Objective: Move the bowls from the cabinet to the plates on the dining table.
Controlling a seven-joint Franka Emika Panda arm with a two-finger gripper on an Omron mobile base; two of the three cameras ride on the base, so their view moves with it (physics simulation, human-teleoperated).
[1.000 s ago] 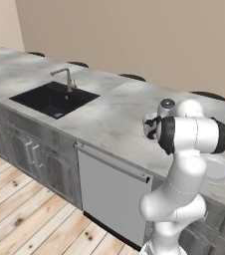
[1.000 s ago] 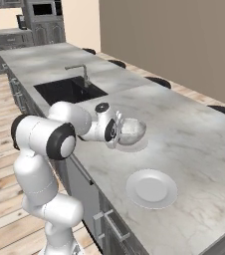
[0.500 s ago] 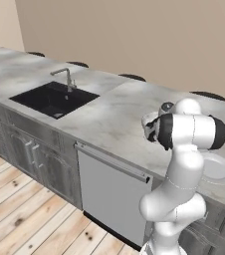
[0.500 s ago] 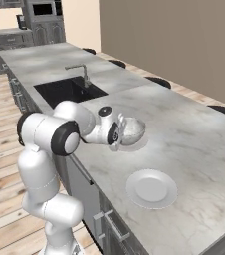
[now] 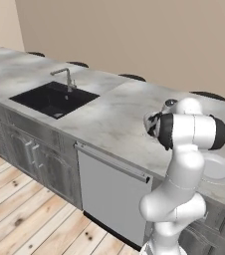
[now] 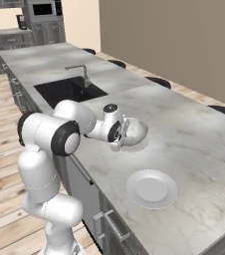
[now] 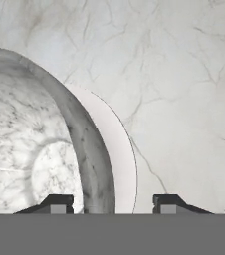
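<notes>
A pale grey-white marbled bowl (image 6: 134,130) is tilted over one of the plates (image 7: 123,159) on the dining table (image 6: 199,129). My gripper (image 6: 118,135) reaches it from the left, level with its rim. In the hand view the gripper (image 7: 112,201) is open: the bowl (image 7: 45,164) has its rim wall between the fingertips (image 7: 58,203), close to the left one and well clear of the right one. A second plate (image 6: 151,188) lies bare nearer the table's front edge, also in the left base view as the plate (image 5: 218,170) to the right of my arm. The cabinet is out of view.
A black sink (image 6: 68,90) with a faucet (image 6: 82,74) is set into the table to the left. Dark stool seats (image 6: 159,82) line the far edge. A dark oven tower (image 6: 42,15) stands far back left. Below the front edge are grey cabinet fronts (image 5: 109,194).
The jaws have spread apart and let go of the bowl's rim. The bowl is still tilted over its plate, slightly right of where it was, and my elbow has swung a little.
</notes>
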